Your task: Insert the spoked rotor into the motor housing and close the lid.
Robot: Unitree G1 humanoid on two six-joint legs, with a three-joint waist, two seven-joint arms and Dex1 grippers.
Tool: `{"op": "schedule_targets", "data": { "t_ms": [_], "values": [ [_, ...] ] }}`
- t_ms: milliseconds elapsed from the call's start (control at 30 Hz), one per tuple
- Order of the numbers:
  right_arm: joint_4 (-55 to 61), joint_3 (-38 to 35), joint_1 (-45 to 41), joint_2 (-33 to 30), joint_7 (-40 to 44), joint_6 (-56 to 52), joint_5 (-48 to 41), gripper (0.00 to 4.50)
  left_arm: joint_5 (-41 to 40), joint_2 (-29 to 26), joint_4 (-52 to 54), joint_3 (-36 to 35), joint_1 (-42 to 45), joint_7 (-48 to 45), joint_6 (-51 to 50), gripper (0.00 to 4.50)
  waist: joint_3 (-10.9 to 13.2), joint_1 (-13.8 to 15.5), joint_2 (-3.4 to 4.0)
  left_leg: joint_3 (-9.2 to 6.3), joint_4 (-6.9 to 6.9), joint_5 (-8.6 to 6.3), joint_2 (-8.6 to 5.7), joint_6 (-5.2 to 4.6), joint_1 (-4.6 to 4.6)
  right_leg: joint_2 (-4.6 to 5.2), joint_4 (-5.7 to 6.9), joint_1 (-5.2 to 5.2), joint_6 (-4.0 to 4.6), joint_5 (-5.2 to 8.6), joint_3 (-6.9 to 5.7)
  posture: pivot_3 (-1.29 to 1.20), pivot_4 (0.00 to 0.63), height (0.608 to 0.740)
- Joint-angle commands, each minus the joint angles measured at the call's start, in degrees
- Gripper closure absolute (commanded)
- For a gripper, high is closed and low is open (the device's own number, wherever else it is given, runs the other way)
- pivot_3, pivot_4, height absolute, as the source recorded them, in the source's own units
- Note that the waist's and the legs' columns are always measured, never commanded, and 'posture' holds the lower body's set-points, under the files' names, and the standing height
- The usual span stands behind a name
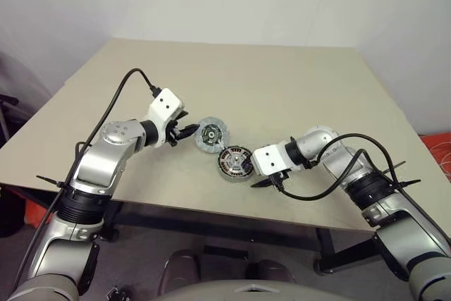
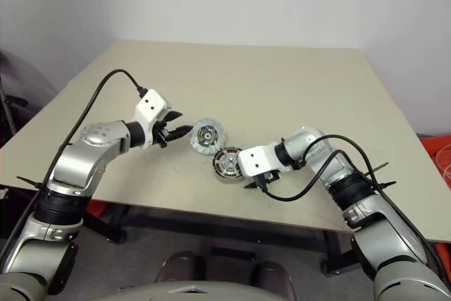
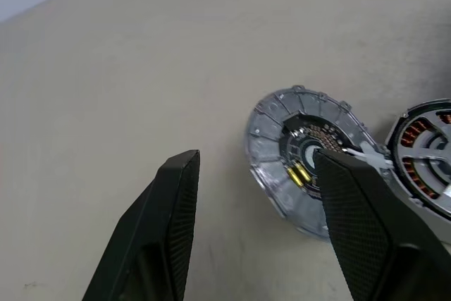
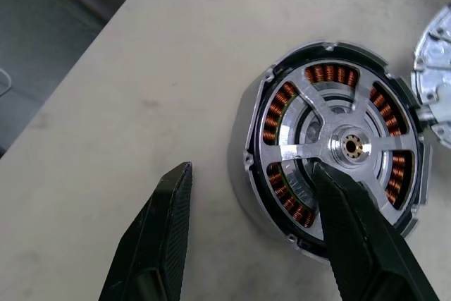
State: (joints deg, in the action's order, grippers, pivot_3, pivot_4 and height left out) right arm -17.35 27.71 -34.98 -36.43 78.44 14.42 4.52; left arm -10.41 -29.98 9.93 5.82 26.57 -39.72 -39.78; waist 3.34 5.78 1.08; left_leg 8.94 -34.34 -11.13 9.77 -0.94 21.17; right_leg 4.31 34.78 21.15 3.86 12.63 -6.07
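The motor housing [image 4: 239,187] stands on the table near its front edge. The spoked rotor [image 4: 299,151] sits inside it, silver spokes over the copper windings. Just beside the housing, on its far left, the lid [image 1: 211,135] lies on the table with its dark centre up. My left gripper [image 1: 190,130] is open and points at the lid from the left; in the left wrist view one finger [image 3: 359,223] overlaps the lid's [image 3: 278,135] rim. My right gripper [image 4: 250,168] is open at the housing's right, its fingers either side of the near wall, with one fingertip [image 4: 352,223] over the rotor.
The beige table [image 1: 282,82] stretches wide behind the parts. Its front edge runs close below the housing and my right gripper [image 1: 268,182]. Black cables trail from both wrists.
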Motion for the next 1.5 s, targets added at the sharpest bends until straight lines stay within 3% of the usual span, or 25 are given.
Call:
{"op": "schedule_targets", "data": {
  "t_ms": [33, 567, 1033, 1500],
  "values": [
    [2.45, -1.54, -0.20, -1.83, 1.93, -1.64, -0.96, 1.41, -0.01, -0.08, 0.97, -0.07, 0.19, 0.37, 1.21, 1.78, 0.00, -0.04, 0.00, 0.00, 0.00, 0.00, 0.00, -0.01, 0.00, 0.00, -0.01, 0.00, 0.00, 0.00, 0.00, 0.00, 0.000, 0.740],
    [8.24, -1.23, -1.00, 1.01, 1.23, -9.72, -1.57, 1.41, 0.33, -0.30, 0.38, 0.39, 0.01, 0.69, 2.00, 1.78, 0.01, -0.29, 0.00, 0.00, 0.00, 0.01, 0.03, 0.02, -0.01, -0.01, 0.02, 0.06, -0.01, 0.01, 0.00, 0.00, 0.000, 0.740],
    [8.46, -1.21, 1.64, -4.29, 5.52, -5.62, -1.36, 1.41, 0.33, -0.09, 0.57, 0.35, -0.93, 1.82, 2.19, 1.78, 0.01, -0.21, 0.00, 0.00, 0.01, 0.01, 0.03, 0.02, 0.00, -0.01, 0.01, 0.06, -0.02, 0.01, 0.00, 0.00, 0.000, 0.740],
    [2.69, -0.15, -3.84, -2.61, 6.10, -2.60, 1.34, 1.41, 0.49, 0.49, 1.82, 0.71, -2.91, 3.03, 2.39, 1.78, 0.01, -0.26, 0.00, 0.00, 0.01, 0.01, 0.02, 0.02, -0.03, -0.01, 0.02, 0.04, -0.01, 0.01, 0.00, 0.00, 0.000, 0.740]
  ]
}}
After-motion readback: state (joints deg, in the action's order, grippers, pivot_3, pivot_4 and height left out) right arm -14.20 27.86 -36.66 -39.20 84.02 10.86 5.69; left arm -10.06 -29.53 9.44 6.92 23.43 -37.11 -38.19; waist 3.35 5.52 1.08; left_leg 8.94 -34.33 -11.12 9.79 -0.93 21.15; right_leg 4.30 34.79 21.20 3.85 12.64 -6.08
